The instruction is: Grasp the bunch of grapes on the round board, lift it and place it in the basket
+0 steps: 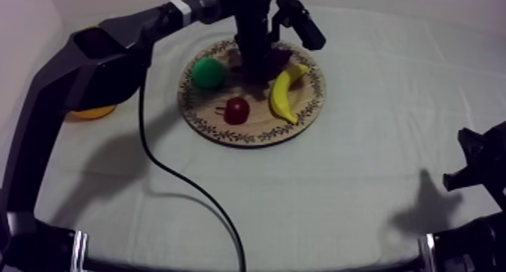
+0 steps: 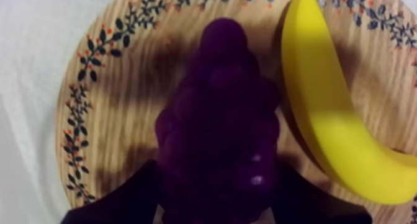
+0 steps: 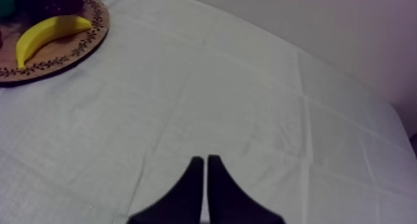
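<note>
Dark purple bunch of grapes (image 2: 217, 108) on round patterned wooden board (image 2: 121, 121), left gripper (image 2: 217, 198) clamped on it, yellow banana (image 2: 322, 115) beside, right gripper (image 3: 206, 167) fingers together.

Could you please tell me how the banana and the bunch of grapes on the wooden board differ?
The banana is yellow, smooth and curved; the bunch of grapes is dark purple and knobbly. The banana lies free; the left tool is closed round the bunch of grapes. Both lie on the wooden board.
</note>
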Tool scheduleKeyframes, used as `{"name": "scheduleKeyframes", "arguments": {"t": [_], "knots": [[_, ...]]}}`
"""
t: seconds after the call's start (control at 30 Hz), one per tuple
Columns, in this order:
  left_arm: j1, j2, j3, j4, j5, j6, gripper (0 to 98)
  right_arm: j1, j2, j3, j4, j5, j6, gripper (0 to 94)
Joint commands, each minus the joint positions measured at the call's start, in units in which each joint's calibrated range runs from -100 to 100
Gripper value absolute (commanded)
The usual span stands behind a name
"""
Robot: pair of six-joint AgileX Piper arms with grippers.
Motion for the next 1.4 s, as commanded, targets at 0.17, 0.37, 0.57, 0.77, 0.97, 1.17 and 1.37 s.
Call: {"name": "scheduleKeyframes", "arguments": {"t": [0.17,0.37,0.57,0.77,0.97,1.17,1.37], "knots": [[0.04,-8.48,8.08,-0.06,-2.25,0.65,47.5,0.0,0.0,0.0,-0.01,-0.03,0.03,0.3],[0.93,-17.08,14.02,-0.2,-2.88,1.66,47.5,0.0,0.0,0.0,-0.01,-0.03,0.03,0.3],[1.62,-23.09,17.78,0.25,-2.82,4.2,47.9,0.0,0.0,0.0,-0.01,-0.03,0.03,0.3],[0.56,-27.12,20.93,1.33,-3.34,7.04,47.8,0.0,0.0,0.0,-0.01,-0.03,0.0,0.3],[-2.23,-32.46,25.96,1.31,-3.8,9.73,48.0,0.0,0.0,0.0,-0.01,-0.03,-0.01,0.3],[-7.53,-37.89,32.32,1.84,-3.86,11.45,47.9,0.0,0.0,0.0,-0.01,-0.03,-0.01,0.3],[-13.4,-42.54,38.12,2.25,-3.87,12.06,48.2,0.0,0.0,0.0,-0.01,-0.03,-0.01,0.3]]}}
